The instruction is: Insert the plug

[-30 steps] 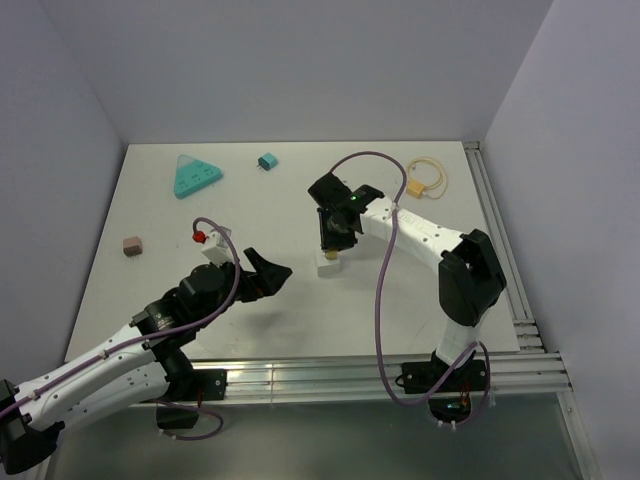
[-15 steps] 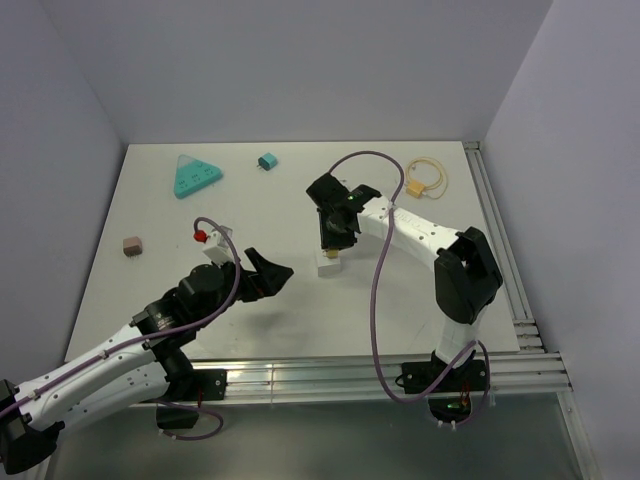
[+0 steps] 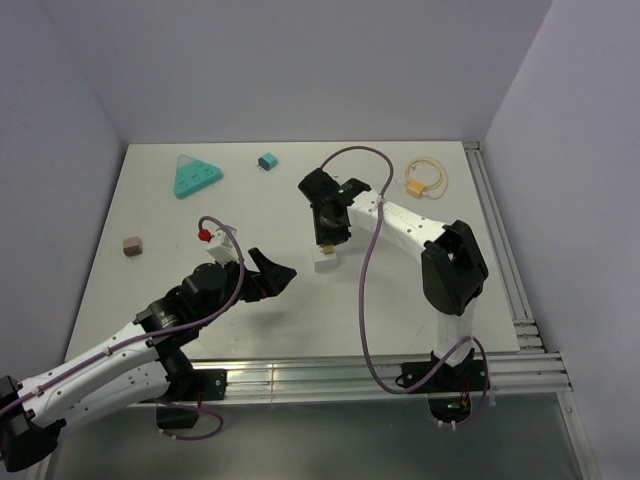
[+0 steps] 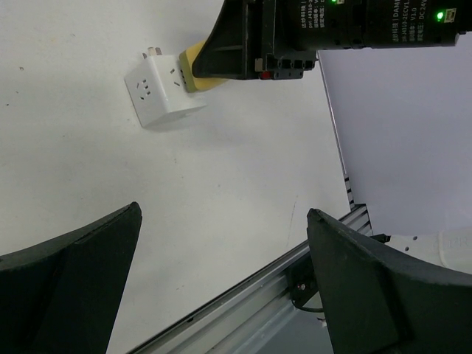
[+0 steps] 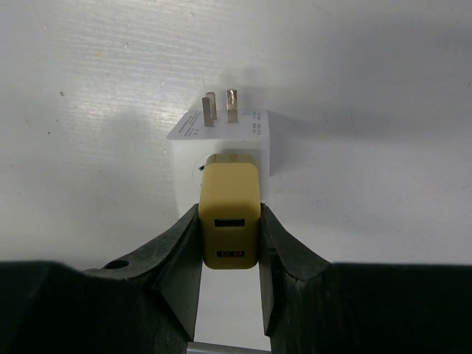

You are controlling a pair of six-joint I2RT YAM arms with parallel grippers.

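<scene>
A yellow plug (image 5: 229,184) with two slots on its rear face is clamped between the fingers of my right gripper (image 5: 229,221). Its front end sits against the top face of a white socket cube (image 5: 221,140) lying on the table, whose own three metal prongs point away. From above, the right gripper (image 3: 327,238) stands over the cube (image 3: 326,263) near the table's middle. My left gripper (image 3: 268,272) hovers open and empty to the cube's left. In the left wrist view the cube (image 4: 158,96) and plug (image 4: 193,70) lie far ahead of its spread jaws (image 4: 223,212).
A teal triangular block (image 3: 194,177) and a small teal block (image 3: 267,161) lie at the back left. A pink block (image 3: 131,245) sits near the left edge, and a yellow looped cable (image 3: 425,178) at the back right. Metal rails (image 3: 500,250) run along the right and front edges.
The right wrist has shifted slightly left and toward the back while keeping the plug on the cube. The left arm has barely moved.
</scene>
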